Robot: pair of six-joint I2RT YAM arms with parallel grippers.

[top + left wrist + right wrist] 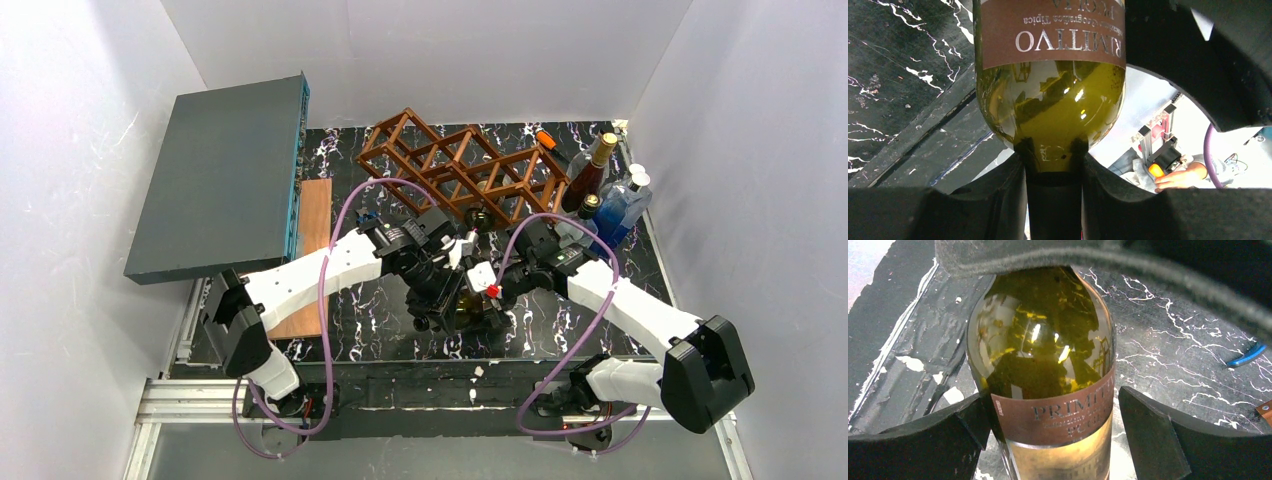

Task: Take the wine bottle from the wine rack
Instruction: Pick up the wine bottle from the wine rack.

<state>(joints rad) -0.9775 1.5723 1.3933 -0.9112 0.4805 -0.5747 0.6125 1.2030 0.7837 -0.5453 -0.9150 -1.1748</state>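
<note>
- Glass comes first, closest to the arm bases. The wine bottle (468,308) is out of the wine rack (455,165) and sits low over the near half of the table (370,330), between our two wrists. We cannot tell whether it rests on the marbled top or hangs just above it.
- Our left gripper (1052,161) is pinched narrow on the bottle's neck, right where the shoulder tapers in. This is the only firm hold we see.
- Our right gripper (1054,407) stands spread wide astride the body at the brown label (1048,422). One finger (923,440) seems to lie against the glass and the other shows a gap, so we judge it a cradle, not a grip.
- We judge the bottle rigid, smooth and breakable, and heavy if full, though the fill is unclear. A neck hold alone leaves the weight hanging far out, so the labelled body is the better second purchase. Paper should slip less than bare glass.
- Just beyond, the rack runs askew across the middle of the table, its near corner close to both wrists. Drawing back toward us looks freer than going forward.
- Farther right, a cluster of standing bottles (600,190) crowds the rack's end, near our right forearm. A swing that way risks a knock.
- Farther left, a wooden board (312,250) and the grey flat box (225,175) close that side. White walls bound the rest.
</note>
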